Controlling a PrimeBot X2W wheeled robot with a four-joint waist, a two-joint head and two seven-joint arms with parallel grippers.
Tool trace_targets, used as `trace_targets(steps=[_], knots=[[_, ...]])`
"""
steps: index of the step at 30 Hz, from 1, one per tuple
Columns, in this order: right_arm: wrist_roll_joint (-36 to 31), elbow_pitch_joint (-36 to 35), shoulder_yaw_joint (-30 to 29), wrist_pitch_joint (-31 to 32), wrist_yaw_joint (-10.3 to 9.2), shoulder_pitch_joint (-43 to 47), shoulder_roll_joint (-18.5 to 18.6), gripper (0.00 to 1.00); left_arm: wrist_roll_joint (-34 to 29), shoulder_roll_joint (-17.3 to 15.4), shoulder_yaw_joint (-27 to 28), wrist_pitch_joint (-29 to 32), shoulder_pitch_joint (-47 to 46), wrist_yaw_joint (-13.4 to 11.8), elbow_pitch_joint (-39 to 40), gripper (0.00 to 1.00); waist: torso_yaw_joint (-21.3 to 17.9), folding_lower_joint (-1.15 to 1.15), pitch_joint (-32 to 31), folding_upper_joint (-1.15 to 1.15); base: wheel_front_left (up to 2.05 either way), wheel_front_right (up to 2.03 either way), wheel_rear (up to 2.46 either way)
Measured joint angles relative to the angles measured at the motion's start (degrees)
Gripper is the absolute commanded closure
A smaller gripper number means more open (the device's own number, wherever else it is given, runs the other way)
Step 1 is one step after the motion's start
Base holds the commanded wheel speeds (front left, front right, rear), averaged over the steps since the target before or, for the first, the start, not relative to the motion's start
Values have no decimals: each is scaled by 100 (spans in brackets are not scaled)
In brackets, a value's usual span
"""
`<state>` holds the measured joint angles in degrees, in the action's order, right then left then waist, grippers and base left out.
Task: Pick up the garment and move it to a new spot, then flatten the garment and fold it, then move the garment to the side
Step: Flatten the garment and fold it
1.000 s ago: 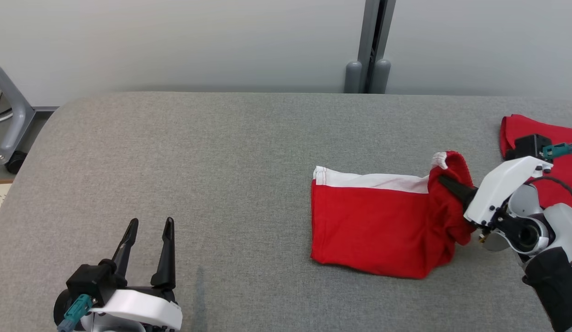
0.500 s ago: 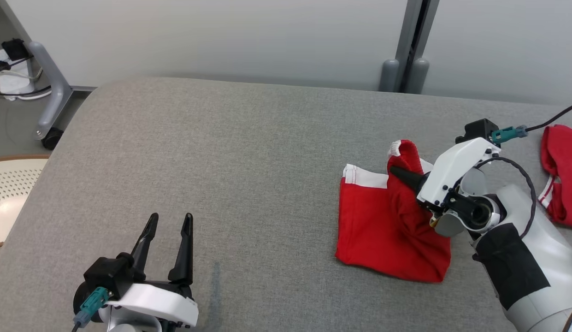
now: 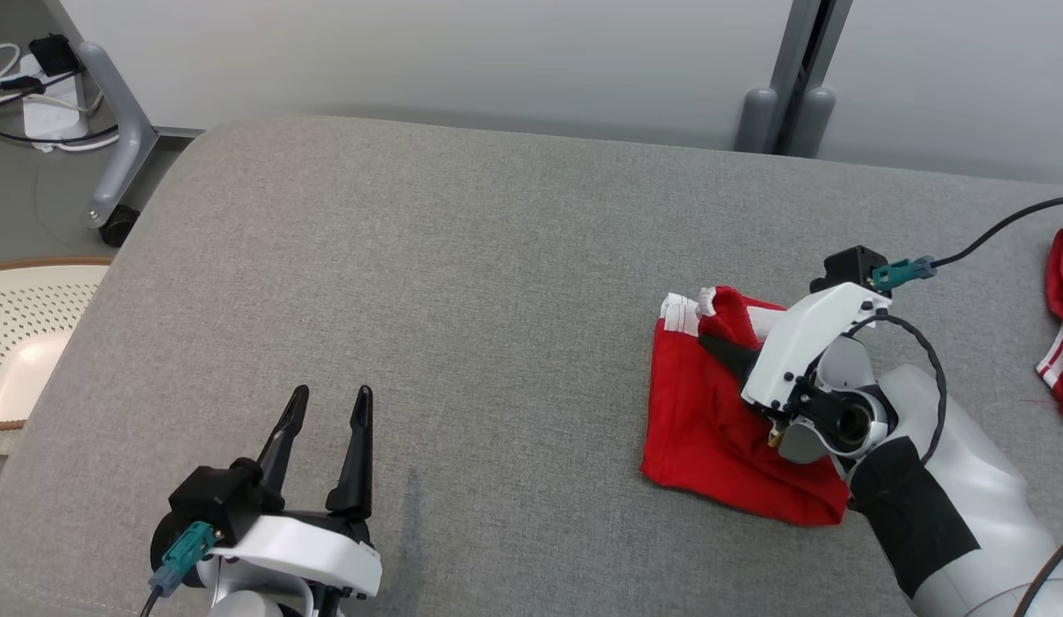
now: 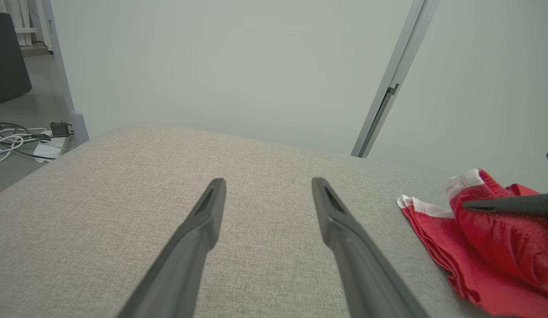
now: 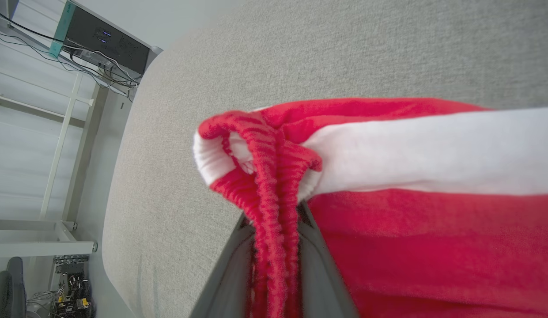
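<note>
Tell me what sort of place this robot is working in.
Probably a robotics lab or test room, not a home: a grey fabric-covered table holding a red garment, loose cables on the floor, and a wired electronics box.

— What sort of place is seen here?

— A robotics lab or test room is suggested. A padded worktop (image 3: 462,283) covered in grey fabric is set before plain pale partition panels (image 3: 454,51), which are joined by a grey metal post (image 3: 801,60).

— By what else is it told?

— Loose cables (image 3: 4,81) are left on the bare floor beside a grey frame leg (image 3: 118,94) fitted with a castor (image 3: 118,224). In the right wrist view, a dark electronics box (image 5: 107,42) with wiring attached is seen on a white metal rack (image 5: 39,248).
</note>
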<state>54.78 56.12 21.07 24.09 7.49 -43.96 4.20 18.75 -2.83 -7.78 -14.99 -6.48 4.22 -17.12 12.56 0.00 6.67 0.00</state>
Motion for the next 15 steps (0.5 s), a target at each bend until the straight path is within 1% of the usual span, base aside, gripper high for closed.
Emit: trace_targets(steps=[1,5,10,15], knots=[[-64,-11,48,-24,0,5,-3,0,2,1,-2,0,-3,0,-3,0,-14,0,5,0,0,0,0],[-199,-193,174,-243,0,20,3,0,0,1,22,0,-48,-1,-20,0,-86,0,-14,0,0,0,0],[-229,-692,248,-621,0,183,230,0,-85,1,136,0,-32,0,-22,0,-214,0,-108,0,0,0,0],[-337,-1385,320,-1444,0,431,605,0,-200,1,322,0,52,26,11,0,-398,0,-198,0,0,0,0]])
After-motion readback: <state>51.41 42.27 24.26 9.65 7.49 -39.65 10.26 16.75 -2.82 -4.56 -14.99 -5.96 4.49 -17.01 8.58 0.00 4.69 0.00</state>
